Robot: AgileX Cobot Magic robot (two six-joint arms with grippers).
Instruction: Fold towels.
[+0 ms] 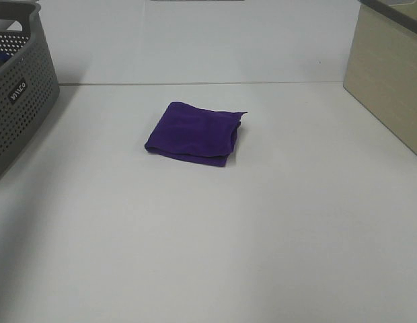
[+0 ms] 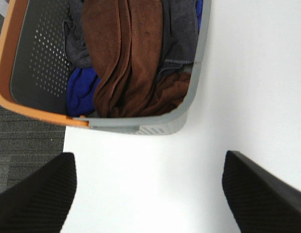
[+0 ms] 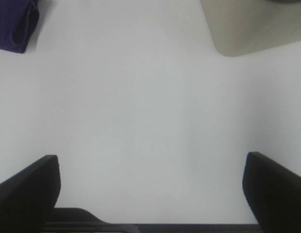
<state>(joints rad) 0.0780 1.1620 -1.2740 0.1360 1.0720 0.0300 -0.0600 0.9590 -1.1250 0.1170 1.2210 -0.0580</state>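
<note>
A deep purple towel [image 1: 194, 132] lies folded into a small square near the middle of the white table; its white tag does not show. One corner of it shows in the right wrist view [image 3: 15, 23]. Neither arm shows in the exterior high view. My left gripper [image 2: 149, 194] is open and empty above bare table beside the grey basket [image 2: 189, 92]. My right gripper [image 3: 150, 189] is open and empty above bare table, well apart from the towel.
The grey perforated basket [image 1: 20, 94] stands at the far left; it holds brown, grey and blue cloths [image 2: 131, 53]. A beige box [image 1: 387, 77] stands at the far right and also shows in the right wrist view [image 3: 252, 24].
</note>
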